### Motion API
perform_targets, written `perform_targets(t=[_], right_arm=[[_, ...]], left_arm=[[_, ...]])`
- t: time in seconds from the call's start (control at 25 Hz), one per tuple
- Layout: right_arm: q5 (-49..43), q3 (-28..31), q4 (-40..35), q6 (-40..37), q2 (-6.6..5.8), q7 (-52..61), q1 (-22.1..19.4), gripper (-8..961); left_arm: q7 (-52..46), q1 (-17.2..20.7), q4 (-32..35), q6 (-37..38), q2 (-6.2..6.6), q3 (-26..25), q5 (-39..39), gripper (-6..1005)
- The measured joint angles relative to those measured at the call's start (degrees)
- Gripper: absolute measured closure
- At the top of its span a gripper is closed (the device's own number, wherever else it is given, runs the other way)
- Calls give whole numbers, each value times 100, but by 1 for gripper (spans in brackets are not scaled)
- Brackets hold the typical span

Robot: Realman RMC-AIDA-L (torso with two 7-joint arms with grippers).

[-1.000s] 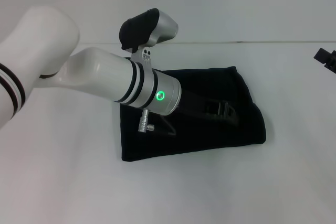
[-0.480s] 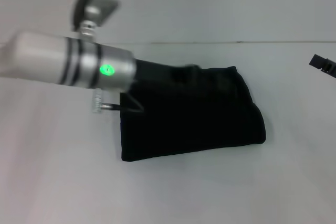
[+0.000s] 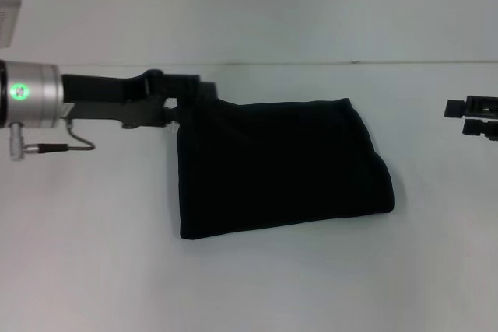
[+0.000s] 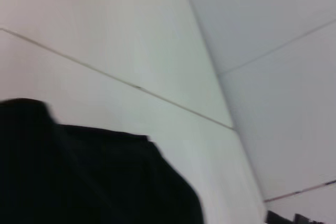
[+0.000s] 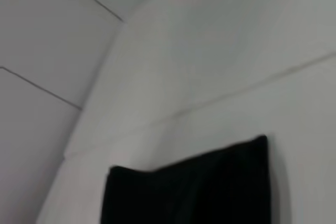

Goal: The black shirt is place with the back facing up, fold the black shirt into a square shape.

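Shirt's place: the black shirt (image 3: 280, 165) lies flat on the white table (image 3: 249, 285), already folded into a compact near-square bundle, roughly midway between the two arms.
Shirt's feel: soft, limp, light cloth by the look of it; several layers thick now, so I'd judge it floppy rather than stiff, and matte enough not to slide much on the table.
Where to grip: best at a corner or a folded edge, pinching through all layers at once; the far corner on the robot's left or the rounded fold on its right look the likeliest spots. A grab in the middle would only bunch it up.
Long axis: runs side to side across the table, slightly wider than deep, the near edge slanting a little.
Which way it points: the plump rounded fold faces the robot's right; the straighter edge faces its left. No neckline or sleeve shows, so I cannot tell where the collar lies.
Left gripper (image 3: 204, 91): just at the shirt's far left corner, arm reaching in level from the side; fingers apart, but they merge with the dark cloth, so I cannot tell how wide or whether they are moving.
Right gripper (image 3: 451, 117): well clear of the shirt off its right side, fingers apart with a visible gap, holding nothing.
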Motion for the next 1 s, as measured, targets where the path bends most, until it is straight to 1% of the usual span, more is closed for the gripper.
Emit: perform_targets(t=[0.12,0.2,0.36,0.44,0.52,0.68,0.8,1.0], right_arm=[[-541,-184,43,-96,-142,563,367,178],[-791,-245,44,-212,-193,787,584,178],[-1289,-300,56,-439,-252,1249,1039,178],[-1496,-322,87,-468,-231,1459,1223,178],[-1597,-371,234,-415,-182,1588,1369,178],[-1616,-457,789,-66,-115,1620,1606,179],[-1623,-546,1046,303,-29,1624,1677,179],[-1615,-602,1207,676,94,1636,1638,179]], left_arm=[[51,66,123,18,8,-176,396,248],[76,94,156,7,9,-291,618,249],[251,153,177,44,10,-559,656,251],[304,164,186,72,11,-629,646,253],[338,170,190,72,10,-653,642,254],[382,178,202,28,-28,-667,633,257],[386,180,228,17,-51,-669,616,259],[388,190,237,2,-64,-672,496,262]])
